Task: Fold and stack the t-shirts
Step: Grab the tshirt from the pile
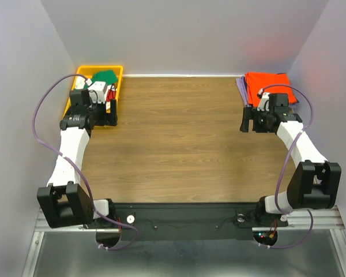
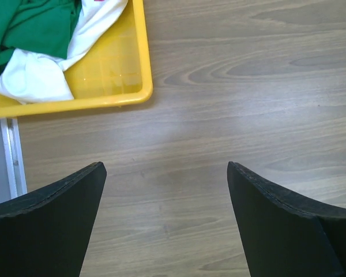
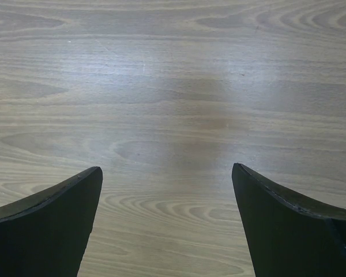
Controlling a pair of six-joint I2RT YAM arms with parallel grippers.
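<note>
Both arms off the counter [image 1: 173,138], nothing on the wood between them. My left gripper [image 2: 167,173] is spread wide and empty. It hangs over bare wood just beside the near right corner of the yellow bin [image 2: 139,69]. My right gripper [image 3: 167,173] is the same: wide, empty, only wood grain under it (no cloth in that wrist view at all).

Far left, in the bin: green t-shirt [image 2: 29,23] bunched up, white t-shirt [image 2: 34,78] crumpled against it, touching. Far right: orange t-shirt [image 1: 269,82] flat and squared on a lavender t-shirt [image 1: 240,88], whose edge peeks out at the left.

My read: two folded and stacked, bin ones not yet done, so this is the fetch step. Next, probably: left gripper into the bin, pinch one shirt only, lift clear of the rim, lay it mid-counter. Risk: the two look tangled, so both may come up.
</note>
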